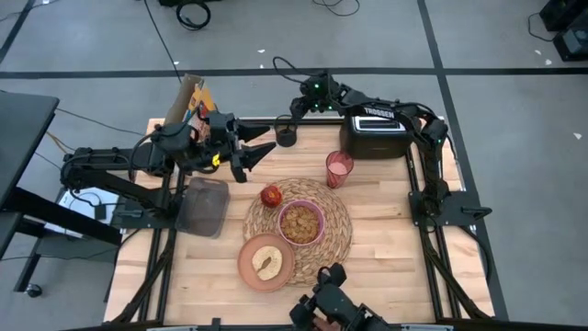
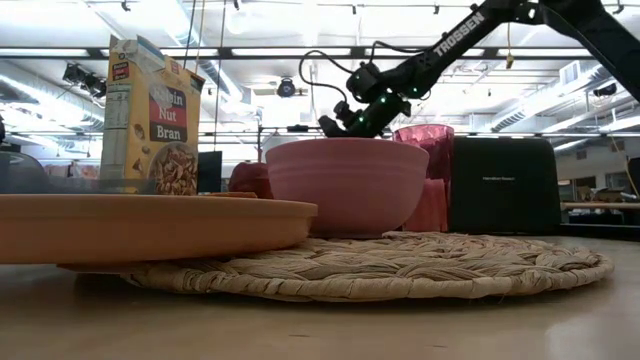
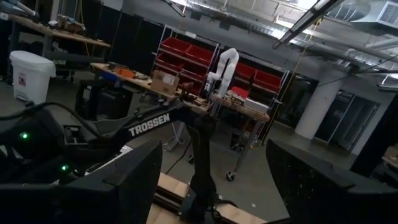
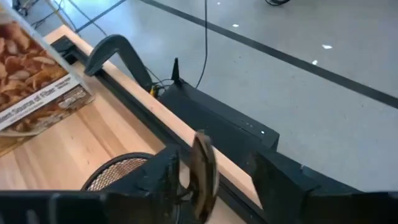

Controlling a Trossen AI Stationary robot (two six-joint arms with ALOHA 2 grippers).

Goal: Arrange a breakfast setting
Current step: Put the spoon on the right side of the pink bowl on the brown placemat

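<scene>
The right end effector (image 4: 214, 180), at 12 o'clock on the bench over a mesh holder (image 4: 118, 169), is closing on the metal spoon (image 4: 202, 174); lift straight, then carry toward the placemat (image 1: 335, 225), while the left end effector (image 1: 253, 152) hangs open.

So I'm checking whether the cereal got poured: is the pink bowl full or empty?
Full. The pink bowl on the woven placemat holds brown cereal, seen from above; the low view hides its inside.
</scene>
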